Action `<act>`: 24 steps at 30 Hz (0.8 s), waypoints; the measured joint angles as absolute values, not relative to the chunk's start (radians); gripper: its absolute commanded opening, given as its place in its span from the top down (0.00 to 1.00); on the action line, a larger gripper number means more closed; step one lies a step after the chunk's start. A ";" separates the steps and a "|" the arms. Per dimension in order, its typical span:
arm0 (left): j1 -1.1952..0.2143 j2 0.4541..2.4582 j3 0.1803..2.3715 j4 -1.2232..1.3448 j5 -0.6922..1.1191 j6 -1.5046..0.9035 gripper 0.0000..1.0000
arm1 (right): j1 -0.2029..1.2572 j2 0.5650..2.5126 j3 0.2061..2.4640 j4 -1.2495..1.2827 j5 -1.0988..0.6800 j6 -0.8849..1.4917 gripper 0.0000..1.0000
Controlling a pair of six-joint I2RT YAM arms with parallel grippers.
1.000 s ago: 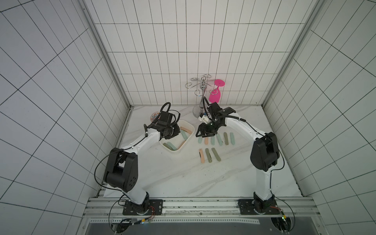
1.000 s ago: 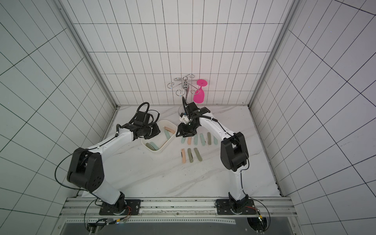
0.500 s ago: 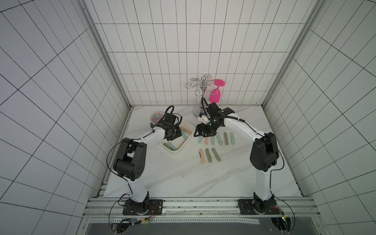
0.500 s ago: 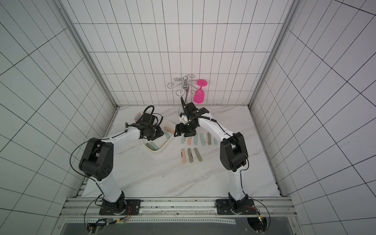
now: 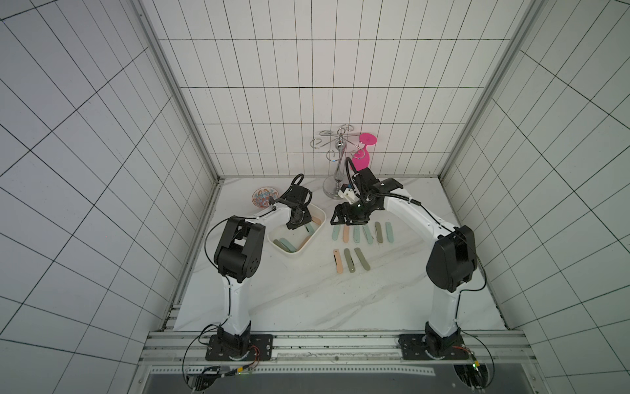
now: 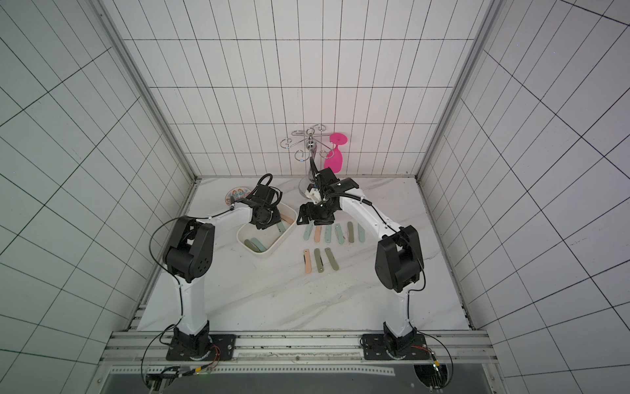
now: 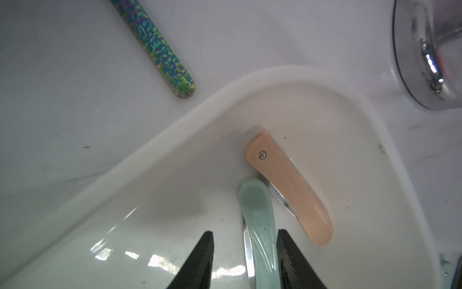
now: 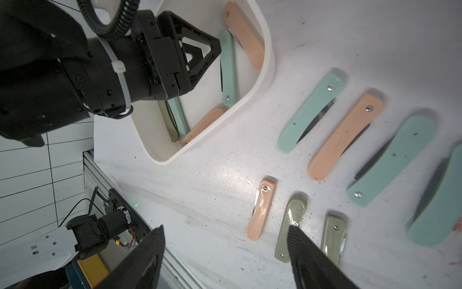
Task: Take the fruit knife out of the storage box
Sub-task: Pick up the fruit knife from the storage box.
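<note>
The white storage box (image 5: 318, 232) (image 6: 272, 254) lies left of centre, holding several folded fruit knives. My left gripper (image 5: 300, 223) (image 7: 245, 232) is down inside its far end, open. A mint-green knife (image 7: 260, 225) (image 8: 228, 67) lies between its fingers, against one pad and clear of the other. A peach knife (image 7: 287, 190) lies beside it, against the box wall (image 7: 175, 130). My right gripper (image 5: 344, 221) (image 8: 225, 229) hangs open and empty just right of the box, above the table.
A row of folded knives (image 5: 361, 233) and three more (image 5: 351, 260) lie on the marble right of the box. A patterned bowl (image 5: 263, 198) sits behind the box. A chrome glass rack (image 5: 337, 170) with a pink goblet (image 5: 363, 157) stands at the back.
My left gripper has gone from shut to open and moved deeper over the box's far end. My right gripper has opened wider and shifted slightly right.
</note>
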State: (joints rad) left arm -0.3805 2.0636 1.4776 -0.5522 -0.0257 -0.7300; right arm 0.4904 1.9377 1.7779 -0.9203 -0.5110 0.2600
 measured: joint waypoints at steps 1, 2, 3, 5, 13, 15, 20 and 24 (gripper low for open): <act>-0.383 2.075 1.486 -0.559 -0.030 -0.731 0.55 | 0.489 1.938 1.774 -0.921 -0.511 0.260 0.22; -0.384 2.083 1.493 -0.562 -0.033 -0.731 0.55 | 0.484 1.938 1.771 -0.921 -0.511 0.258 0.22; -0.385 2.093 1.505 -0.571 -0.036 -0.731 0.55 | 0.484 1.938 1.768 -0.922 -0.511 0.257 0.22; -0.392 2.113 1.533 -0.582 -0.041 -0.730 0.55 | 0.478 1.935 1.762 -0.923 -0.511 0.253 0.22; -0.417 2.130 1.555 -0.590 -0.045 -0.730 0.55 | 0.471 1.916 1.745 -0.923 -0.512 0.245 0.22; -0.418 2.130 1.555 -0.593 -0.047 -0.730 0.56 | 0.470 1.916 1.745 -0.923 -0.512 0.244 0.22; -0.418 2.144 1.576 -0.630 -0.068 -0.730 0.56 | 0.469 1.916 1.741 -0.924 -0.513 0.244 0.22; -0.417 2.150 1.587 -0.667 -0.098 -0.729 0.58 | 0.469 1.916 1.739 -0.924 -0.513 0.245 0.22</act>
